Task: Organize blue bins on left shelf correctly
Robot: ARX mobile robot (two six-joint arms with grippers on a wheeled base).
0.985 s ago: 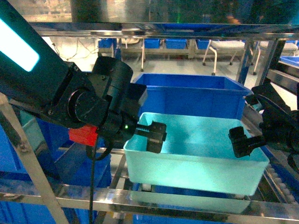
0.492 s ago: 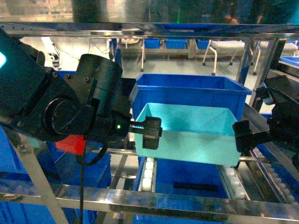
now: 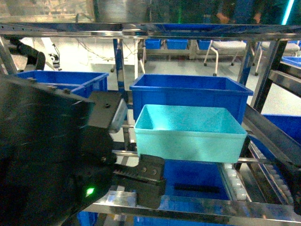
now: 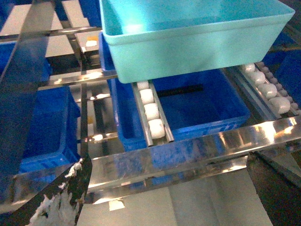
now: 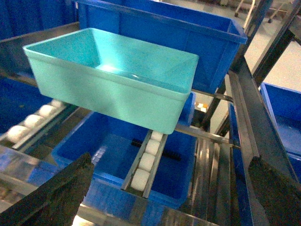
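Observation:
One turquoise blue bin (image 3: 188, 136) rests on the white roller tracks (image 4: 151, 113) of the left shelf (image 3: 211, 206), its back against a royal-blue crate (image 3: 188, 92). It fills the top of the left wrist view (image 4: 188, 42) and the upper left of the right wrist view (image 5: 113, 80). My left gripper (image 4: 174, 188) is open and empty, below and in front of the bin, near the front rail. One of its fingers (image 3: 150, 182) shows low in the head view. My right gripper (image 5: 164, 197) is also open and empty, well short of the bin.
A royal-blue crate (image 4: 197, 103) sits on the level under the rollers. More blue crates stand at the left (image 3: 61, 77) and right (image 5: 282, 117). The shiny front rail (image 4: 188, 150) and a slanted side rail (image 5: 249, 113) lie close to both grippers. My left arm blocks the head view's left half.
Both grippers have let go of the turquoise bin's side walls and pulled back toward the front rail. The bin now sits further back on the rollers.

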